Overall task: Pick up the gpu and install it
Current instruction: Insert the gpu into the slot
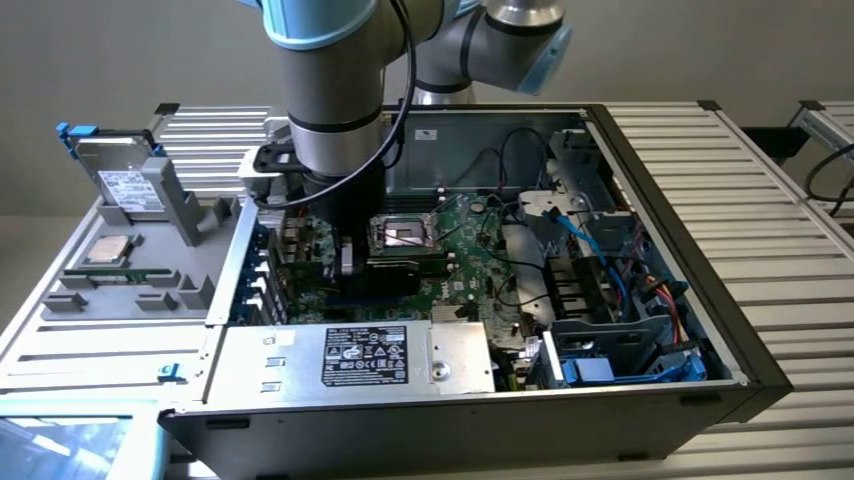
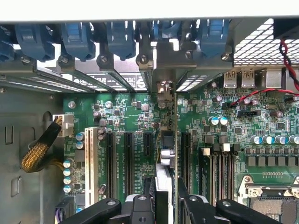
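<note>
Black claw (image 2: 164,207) parts sit closest, pinching the gpu (image 2: 163,163) by its upper edge. The card hangs edge-on over the motherboard (image 2: 126,112) slots, close to the blue latches (image 2: 121,37) on the rear wall of the case (image 1: 641,410). It is likely light and stiff but fragile, so it is best gripped on the bare board edges. It shows as a thin sliver with a silvery bracket end.

The dark-grey computer case (image 1: 467,432) is matt sheet metal, its green motherboard (image 2: 126,116) glossy, the blue slot latches (image 2: 77,39) smooth plastic, the ribbed silver table (image 1: 787,180) bare metal, the black gripper (image 2: 164,207) matt
</note>
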Controlling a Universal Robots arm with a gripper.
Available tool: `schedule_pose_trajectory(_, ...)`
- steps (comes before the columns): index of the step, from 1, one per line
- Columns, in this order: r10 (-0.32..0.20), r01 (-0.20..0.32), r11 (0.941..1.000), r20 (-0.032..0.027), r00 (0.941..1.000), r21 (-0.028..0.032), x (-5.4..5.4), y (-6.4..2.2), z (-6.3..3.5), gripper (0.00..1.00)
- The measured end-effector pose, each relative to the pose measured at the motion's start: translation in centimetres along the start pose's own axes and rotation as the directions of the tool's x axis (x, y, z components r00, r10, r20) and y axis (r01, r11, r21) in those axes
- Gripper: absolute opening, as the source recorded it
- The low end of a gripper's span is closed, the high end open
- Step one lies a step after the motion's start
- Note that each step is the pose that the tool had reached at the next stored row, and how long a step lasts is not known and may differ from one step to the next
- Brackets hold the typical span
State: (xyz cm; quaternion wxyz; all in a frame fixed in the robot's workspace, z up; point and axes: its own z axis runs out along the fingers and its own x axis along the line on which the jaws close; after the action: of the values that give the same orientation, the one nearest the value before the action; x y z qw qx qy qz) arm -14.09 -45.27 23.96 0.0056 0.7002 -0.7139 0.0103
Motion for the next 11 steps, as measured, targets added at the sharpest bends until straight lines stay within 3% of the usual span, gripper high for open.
schedule_pose_trajectory(11,0.000,0.000,1.0000,0.0059,1.0000,-0.0027,0.43,-0.01,0.01,0.29)
